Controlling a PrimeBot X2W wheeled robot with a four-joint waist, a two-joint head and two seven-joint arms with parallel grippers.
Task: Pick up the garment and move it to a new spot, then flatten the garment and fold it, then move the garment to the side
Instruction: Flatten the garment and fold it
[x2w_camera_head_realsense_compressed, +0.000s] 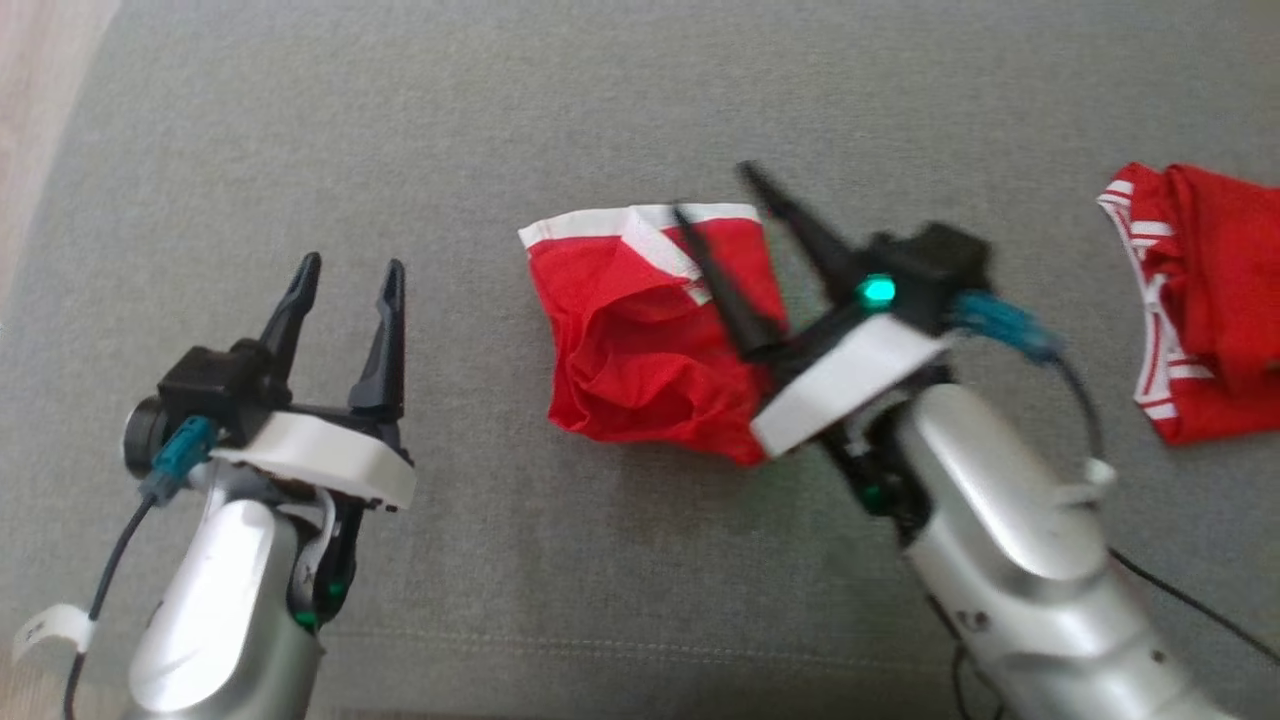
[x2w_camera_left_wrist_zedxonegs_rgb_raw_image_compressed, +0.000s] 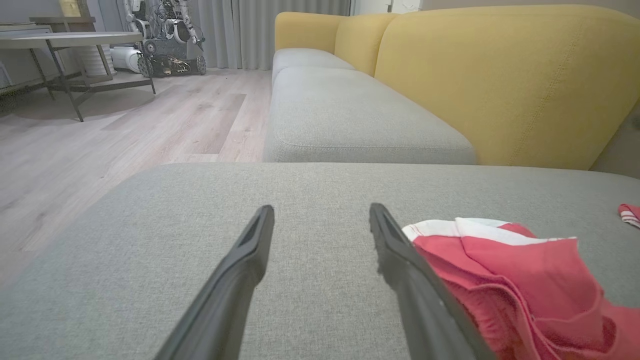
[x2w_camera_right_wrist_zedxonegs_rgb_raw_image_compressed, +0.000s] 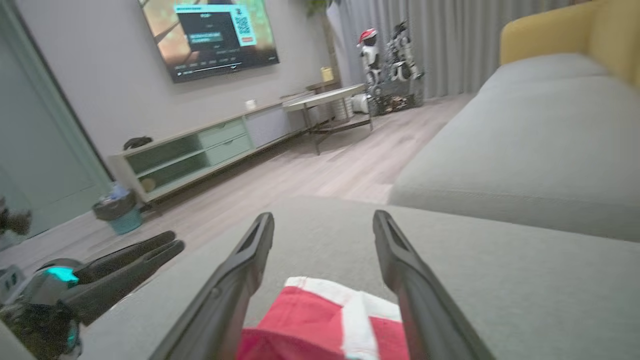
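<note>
— So, where is the red garment (x2w_camera_head_realsense_compressed: 640, 340)?

— It lies crumpled about the middle of the grey sofa cushion (x2w_camera_head_realsense_compressed: 600, 90), its white waistband (x2w_camera_head_realsense_compressed: 600, 222) turned toward the far edge. Its cloth is bunched and creased, not flat.

— And the right gripper (x2w_camera_head_realsense_compressed: 712, 192)?

— It is over the garment's right part, pointing toward the far left. Its two dark fingers are spread wide with nothing between them, so it has let go. In the head view one finger crosses the waistband. That arm is blurred, and I cannot tell whether the finger touches the cloth.

— The left gripper (x2w_camera_head_realsense_compressed: 352, 265)?

— Nearer the cushion's near left corner and apart from the garment. It is also released: the fingers stand apart and grasp nothing, with bare cushion beneath them.

— Anything else on the cushion?

— A second red garment (x2w_camera_head_realsense_compressed: 1200, 300) with white stripes lies well to the right, cut off by the edge of the head view.
</note>
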